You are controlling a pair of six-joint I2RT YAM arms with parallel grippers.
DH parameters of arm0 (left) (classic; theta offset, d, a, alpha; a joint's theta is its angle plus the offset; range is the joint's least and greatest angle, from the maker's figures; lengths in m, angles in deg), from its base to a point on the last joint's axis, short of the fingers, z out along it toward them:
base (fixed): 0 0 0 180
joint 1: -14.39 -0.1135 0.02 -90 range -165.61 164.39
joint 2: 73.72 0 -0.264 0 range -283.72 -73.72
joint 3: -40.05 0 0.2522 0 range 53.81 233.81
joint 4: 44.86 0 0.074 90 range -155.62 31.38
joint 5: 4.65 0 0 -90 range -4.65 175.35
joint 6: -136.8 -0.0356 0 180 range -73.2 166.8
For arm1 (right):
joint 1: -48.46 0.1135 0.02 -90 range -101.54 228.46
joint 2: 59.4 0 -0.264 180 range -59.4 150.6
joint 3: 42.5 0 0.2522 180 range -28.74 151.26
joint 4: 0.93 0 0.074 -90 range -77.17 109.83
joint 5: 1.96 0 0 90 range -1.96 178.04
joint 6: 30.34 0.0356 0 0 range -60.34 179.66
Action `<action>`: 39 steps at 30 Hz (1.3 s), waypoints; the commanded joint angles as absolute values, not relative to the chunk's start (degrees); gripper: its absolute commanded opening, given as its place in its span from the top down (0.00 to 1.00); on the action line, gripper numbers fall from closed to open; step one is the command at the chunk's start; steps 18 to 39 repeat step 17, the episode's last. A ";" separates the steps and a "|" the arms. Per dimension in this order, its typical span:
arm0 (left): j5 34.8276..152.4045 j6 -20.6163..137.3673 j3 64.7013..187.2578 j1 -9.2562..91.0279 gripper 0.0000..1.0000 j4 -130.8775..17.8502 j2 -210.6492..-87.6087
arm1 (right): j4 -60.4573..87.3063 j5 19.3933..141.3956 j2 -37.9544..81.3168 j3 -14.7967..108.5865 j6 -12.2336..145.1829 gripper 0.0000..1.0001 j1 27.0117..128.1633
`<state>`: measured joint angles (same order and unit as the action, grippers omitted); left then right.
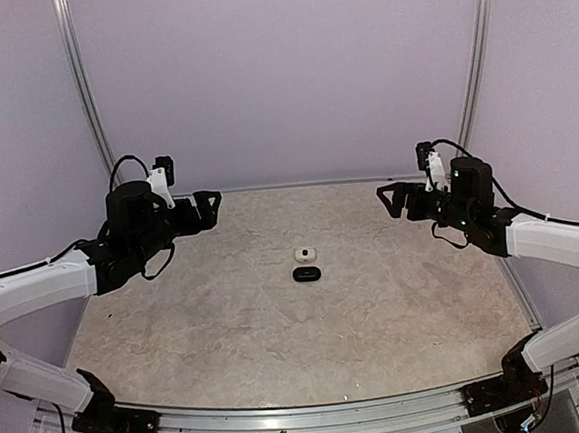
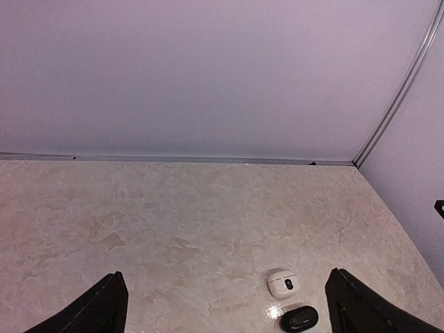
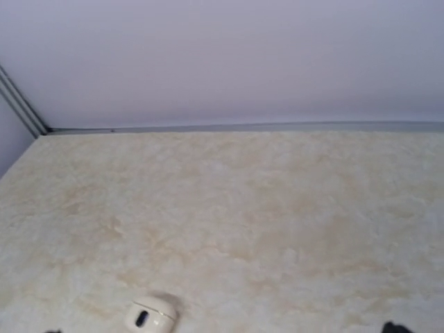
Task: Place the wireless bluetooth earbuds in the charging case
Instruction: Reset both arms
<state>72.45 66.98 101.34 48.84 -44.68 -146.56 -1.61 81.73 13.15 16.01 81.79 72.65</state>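
Room: pale lilac walls (image 1: 279,77) on the far, left and right sides. Silver rails (image 1: 84,92) run up the two far corners. A thin dark seam runs where the far wall meets the surface.

Table (image 1: 228,332): beige, marbled, faintly glossy, with a metal strip along the near edge.

Left arm (image 1: 34,287): white links, black wrist, reaching in from the left, raised above the table. Right arm (image 1: 562,240): mirrors it from the right.

Left gripper (image 1: 212,207): fingers spread wide, nothing between them, well apart from the cases. Right gripper (image 1: 386,199): only the fingertips show, at the bottom corners of its wrist view, wide apart and holding nothing.

White case (image 1: 306,254): pebble-shaped, near the table's centre, between the two grippers. Black case (image 1: 307,273): same shape, just on its near side, a narrow gap between them.

Earbuds: cannot be made out lying loose. A small dark spot (image 2: 288,284) sits on top of the white case. Whether it is a bud, I cannot tell.
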 commanded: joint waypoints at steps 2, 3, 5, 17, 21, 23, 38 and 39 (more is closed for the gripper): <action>72.81 69.96 96.70 48.40 0.01 -44.78 -144.68 | -0.85 85.30 14.04 12.17 82.80 0.00 72.26; 72.79 70.51 95.43 48.40 0.01 -44.06 -144.26 | -1.60 85.27 13.95 11.08 82.90 0.00 72.23; 72.61 71.62 92.79 48.40 0.01 -42.17 -143.10 | -4.20 84.30 13.66 8.27 82.93 0.01 72.28; 71.79 72.55 91.13 48.40 0.01 -41.43 -144.28 | -12.50 82.35 13.02 2.51 83.81 0.01 72.28; 71.79 72.55 91.13 48.40 0.01 -41.43 -144.28 | -12.50 82.35 13.02 2.51 83.81 0.01 72.28; 71.79 72.55 91.13 48.40 0.01 -41.43 -144.28 | -12.50 82.35 13.02 2.51 83.81 0.01 72.28; 71.79 72.55 91.13 48.40 0.01 -41.43 -144.28 | -12.50 82.35 13.02 2.51 83.81 0.01 72.28; 71.79 72.55 91.13 48.40 0.01 -41.43 -144.28 | -12.50 82.35 13.02 2.51 83.81 0.01 72.28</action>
